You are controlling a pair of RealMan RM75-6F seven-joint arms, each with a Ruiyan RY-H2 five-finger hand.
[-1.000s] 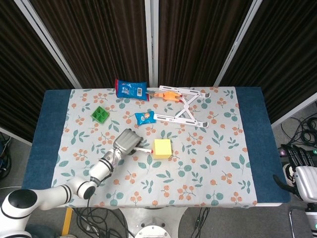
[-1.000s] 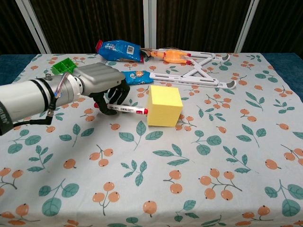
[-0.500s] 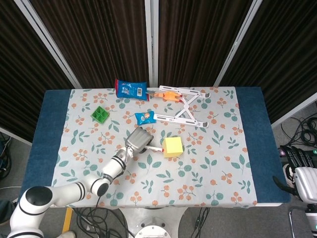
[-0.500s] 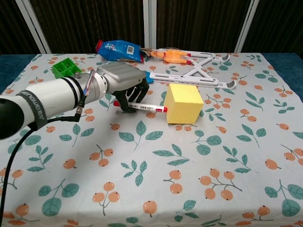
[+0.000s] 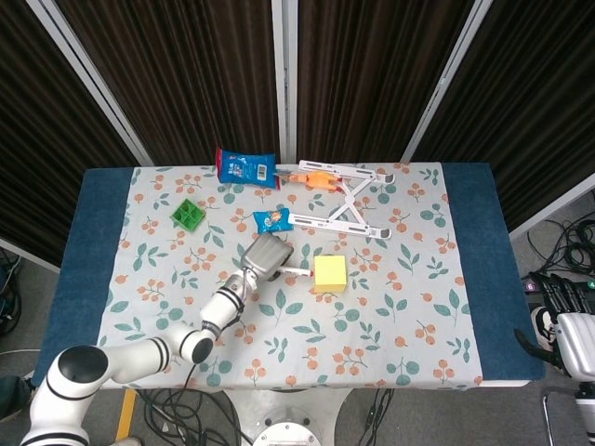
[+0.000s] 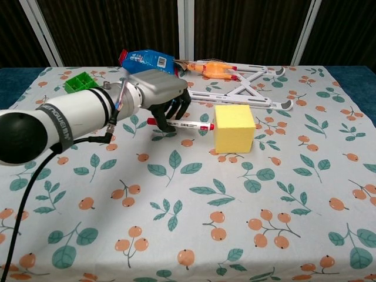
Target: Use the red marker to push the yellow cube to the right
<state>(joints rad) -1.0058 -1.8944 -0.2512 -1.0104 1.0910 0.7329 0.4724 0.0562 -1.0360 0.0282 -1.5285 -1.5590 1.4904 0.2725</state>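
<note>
My left hand (image 6: 158,94) (image 5: 265,255) grips the red marker (image 6: 182,124) (image 5: 295,272), which lies level with its red tip against the left face of the yellow cube (image 6: 234,128) (image 5: 329,274). The cube sits upright on the flowered cloth near the table's middle. My right hand (image 5: 569,330) hangs off the table's right edge in the head view, away from the objects; its fingers are spread open.
Behind the cube lies a white folding stand (image 6: 247,88) (image 5: 346,212) with an orange toy (image 6: 214,70) at its far end. A blue snack pack (image 5: 272,219), a larger blue bag (image 6: 145,60) (image 5: 245,166) and a green block (image 6: 79,82) (image 5: 188,215) lie at the back left.
My left hand has carried the marker to the right, and the yellow cube has slid right ahead of its tip. The right hand stays put.
</note>
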